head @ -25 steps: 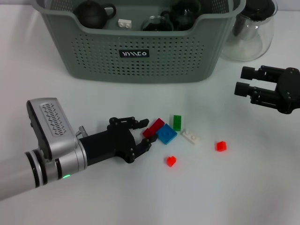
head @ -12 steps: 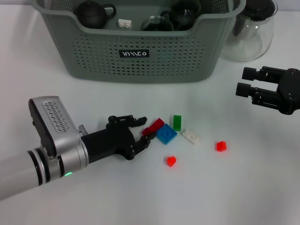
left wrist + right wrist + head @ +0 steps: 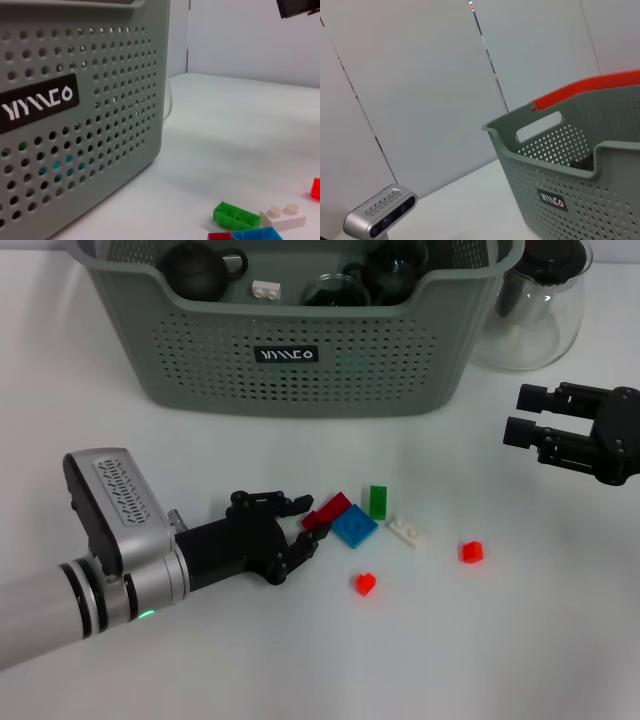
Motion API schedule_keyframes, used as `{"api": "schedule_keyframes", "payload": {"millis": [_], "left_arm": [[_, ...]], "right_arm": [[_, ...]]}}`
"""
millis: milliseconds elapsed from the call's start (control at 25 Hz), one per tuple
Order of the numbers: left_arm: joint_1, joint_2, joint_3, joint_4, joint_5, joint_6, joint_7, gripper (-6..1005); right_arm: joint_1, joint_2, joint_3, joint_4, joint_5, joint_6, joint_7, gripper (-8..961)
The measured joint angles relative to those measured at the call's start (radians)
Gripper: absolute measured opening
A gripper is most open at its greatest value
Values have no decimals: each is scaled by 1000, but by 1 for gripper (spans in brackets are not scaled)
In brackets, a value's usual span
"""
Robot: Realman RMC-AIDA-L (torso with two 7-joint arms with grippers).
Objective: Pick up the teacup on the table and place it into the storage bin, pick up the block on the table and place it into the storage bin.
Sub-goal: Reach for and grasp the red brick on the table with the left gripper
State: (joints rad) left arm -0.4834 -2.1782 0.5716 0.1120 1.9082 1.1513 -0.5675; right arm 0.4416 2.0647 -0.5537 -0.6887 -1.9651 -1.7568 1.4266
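The grey-green storage bin (image 3: 300, 390) stands at the back and also fills the left wrist view (image 3: 75, 125) and the right wrist view (image 3: 580, 190). Dark and glass tea ware and a small white block (image 3: 266, 288) lie inside it. No teacup shows on the table. Loose blocks lie in front of the bin: a flat red block (image 3: 330, 510), blue (image 3: 355, 527), green (image 3: 378, 501) and white (image 3: 407, 532). My left gripper (image 3: 300, 526) lies low on the table, open, with its fingertips at the flat red block's left end. My right gripper (image 3: 522, 413) hovers open at the right, holding nothing.
Two small red blocks (image 3: 471, 551) (image 3: 365, 584) lie nearer the front. A clear glass jug (image 3: 535, 310) with a dark lid stands right of the bin. The left wrist view shows the green block (image 3: 236, 216) and the white block (image 3: 282, 216) close by.
My left arm has shifted slightly and its fingers have settled at the flat red block's end, which tipped briefly. The right arm has hardly moved.
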Motion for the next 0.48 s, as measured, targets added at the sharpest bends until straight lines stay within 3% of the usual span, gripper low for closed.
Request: {"api": "schedule_keyframes", "payload": {"millis": [240, 480], "left_arm": [[-1, 0, 1, -2, -3, 3, 0, 348], [0, 2, -1, 2, -3, 8, -5, 247]], "right_arm": [[-2, 0, 0, 0, 0, -1, 0, 613], [-4, 0, 0, 0, 0, -1, 0, 613]]}}
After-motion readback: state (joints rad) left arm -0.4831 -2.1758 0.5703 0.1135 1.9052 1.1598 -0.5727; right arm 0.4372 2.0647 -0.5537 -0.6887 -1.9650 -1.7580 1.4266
